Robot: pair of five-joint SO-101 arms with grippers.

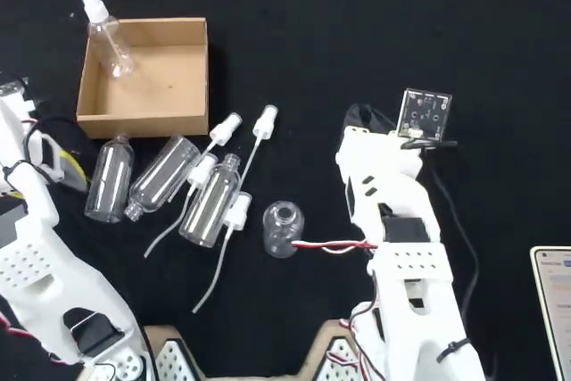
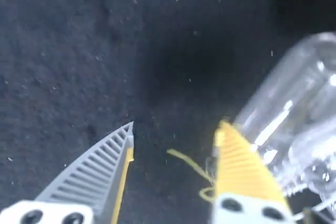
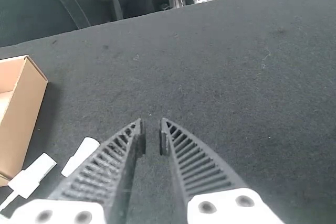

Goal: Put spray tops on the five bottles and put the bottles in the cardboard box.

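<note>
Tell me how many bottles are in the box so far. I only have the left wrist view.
Observer: One. A bottle with its spray top on leans in a back corner of the cardboard box.
Operator: Any tops loose?
Observer: Four spray tops lie on the table in front of the box, mixed in with the other bottles.
</note>
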